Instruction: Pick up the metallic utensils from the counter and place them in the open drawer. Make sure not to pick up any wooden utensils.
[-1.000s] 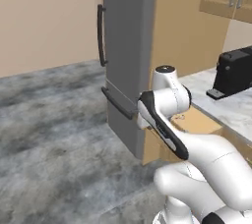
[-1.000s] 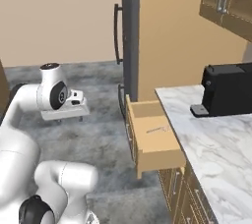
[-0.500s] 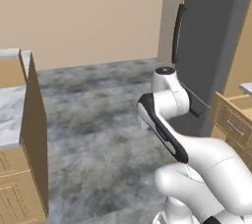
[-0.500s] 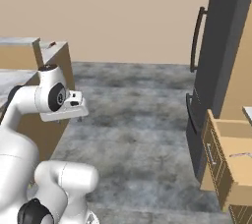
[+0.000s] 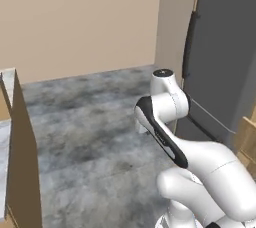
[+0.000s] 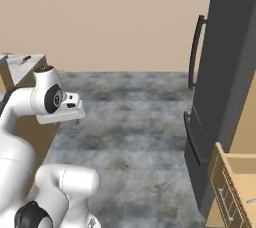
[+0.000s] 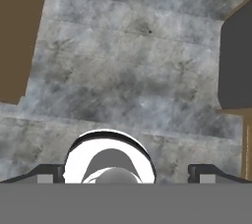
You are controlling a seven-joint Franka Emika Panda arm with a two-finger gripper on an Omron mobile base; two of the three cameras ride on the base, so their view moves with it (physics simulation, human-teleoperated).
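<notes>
In the left base view, the white arm (image 5: 170,122) is seen rising from the lower right and folded over a mottled grey floor (image 5: 85,122). A tall dark grey refrigerator (image 5: 220,57) with a dark vertical handle (image 5: 189,42) stands at the right, against a beige wall (image 5: 80,22). A tan wooden cabinet side (image 5: 25,162) is seen at the left edge, and a sliver of light wood (image 5: 248,137) at the right edge, which cannot be identified from here.

In the right base view, the arm (image 6: 47,97) is seen at the left, with the hand pointed toward the floor (image 6: 130,117). The refrigerator (image 6: 225,82) is placed at the right. The open drawer (image 6: 232,189) is found at the lower right corner, a light tan box just beside the refrigerator's base, with something small and pale lying inside near the edge of the picture; what it is cannot be told. At the far left, the counter (image 6: 22,64) is seen as a pale slab over a tan base, with a small indistinct thing on top.

In the hand view, the claw (image 7: 125,171) is held wide, its dark tips set far apart at the bottom, with nothing between them. Grey floor (image 7: 128,70) lies below it, a brown cabinet face (image 7: 19,31) at the upper left and the dark refrigerator (image 7: 236,61) at the right.
</notes>
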